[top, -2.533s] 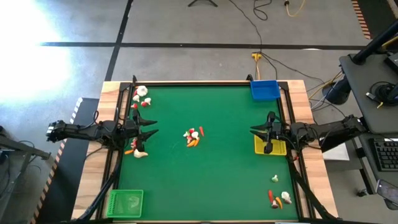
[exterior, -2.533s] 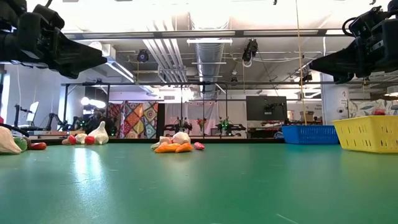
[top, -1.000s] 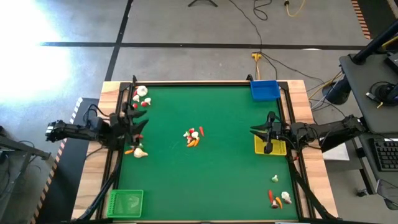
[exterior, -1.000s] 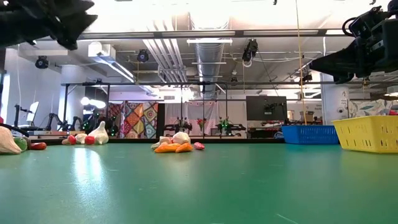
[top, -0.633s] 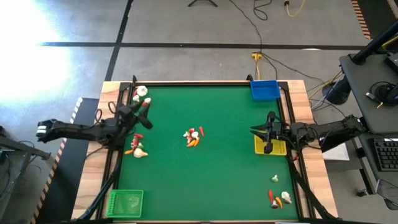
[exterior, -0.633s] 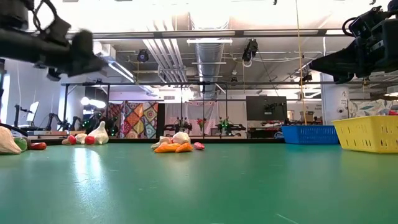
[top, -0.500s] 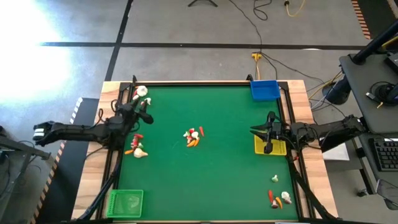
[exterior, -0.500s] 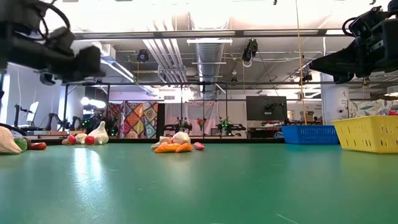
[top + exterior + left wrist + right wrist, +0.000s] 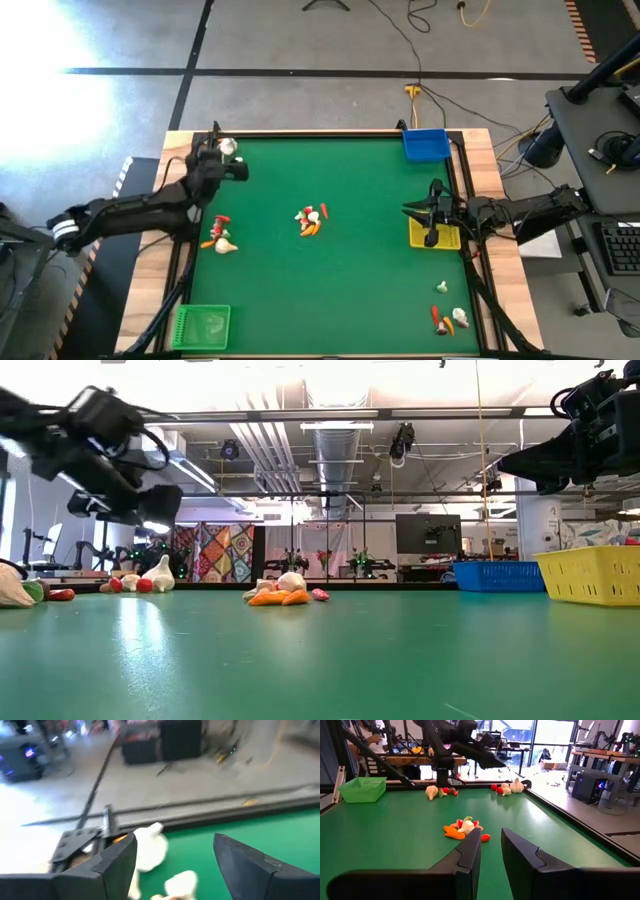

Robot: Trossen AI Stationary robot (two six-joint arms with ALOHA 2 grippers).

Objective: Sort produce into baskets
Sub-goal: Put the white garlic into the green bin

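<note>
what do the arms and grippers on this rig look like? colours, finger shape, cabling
Both arms are dark, near black, and jointed. The left arm has a pale band near its elbow. The left gripper and the right gripper each carry two dark, flat, wedge-shaped fingers tapering to blunt tips. Thin dark cable loops show along the arms.

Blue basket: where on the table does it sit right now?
In the high view the blue basket sits at the table's far right corner, beyond the yellow basket, over which the right gripper waits. The low view shows the two baskets side by side.
</note>
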